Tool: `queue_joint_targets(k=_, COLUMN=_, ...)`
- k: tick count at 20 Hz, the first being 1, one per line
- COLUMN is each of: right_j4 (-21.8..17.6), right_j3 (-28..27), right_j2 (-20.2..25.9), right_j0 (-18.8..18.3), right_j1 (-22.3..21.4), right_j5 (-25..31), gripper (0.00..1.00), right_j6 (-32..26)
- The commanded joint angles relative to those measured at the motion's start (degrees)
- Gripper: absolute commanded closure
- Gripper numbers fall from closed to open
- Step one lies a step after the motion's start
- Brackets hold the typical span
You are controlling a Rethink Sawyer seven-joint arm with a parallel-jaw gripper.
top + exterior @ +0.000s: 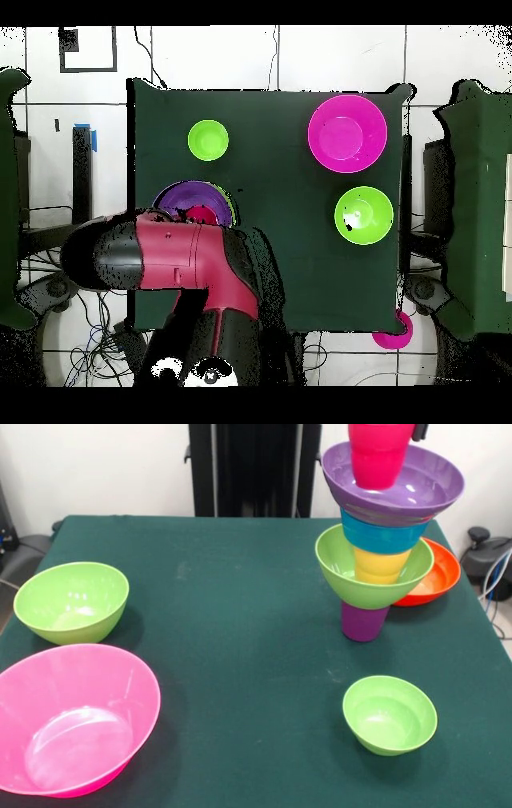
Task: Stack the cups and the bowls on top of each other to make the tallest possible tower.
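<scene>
Tower (pixel 382 544) stands upright at the table's far right in the front view. Bottom to top: purple cup (pixel 364 622), lime bowl (pixel 373 576), yellow-orange cup (pixel 382 566), blue bowl (pixel 384 534), wide purple bowl (pixel 393 482), red cup (pixel 378 454) seated in it. The orange-red bowl (pixel 432 574) sits just behind the tower's base. Loose and upright: small lime bowl (pixel 390 714) near right, larger lime bowl (pixel 71 601) left, hot pink bowl (pixel 70 718) near left.
</scene>
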Motion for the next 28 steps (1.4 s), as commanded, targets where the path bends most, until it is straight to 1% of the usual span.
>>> queue_joint_targets(k=1, right_j4=-0.3, right_j3=5.3, right_j2=3.7, right_j0=-0.5, right_j1=2.4, right_j5=-1.7, gripper=1.00, right_j6=6.6)
queue_joint_targets(k=7, right_j4=0.1, right_j3=5.4, right_j2=4.4, right_j0=-1.0, right_j1=3.3, right_j5=-2.9, gripper=1.00, right_j6=6.6)
queue_joint_targets(k=14, right_j4=0.6, right_j3=5.4, right_j2=4.6, right_j0=-0.4, right_j1=3.3, right_j5=-2.6, gripper=1.00, right_j6=7.4)
queue_joint_targets(k=28, right_j4=1.0, right_j3=5.0, right_j2=5.0, right_j0=-0.4, right_j1=3.5, right_j5=-2.5, gripper=1.00, right_j6=7.7)
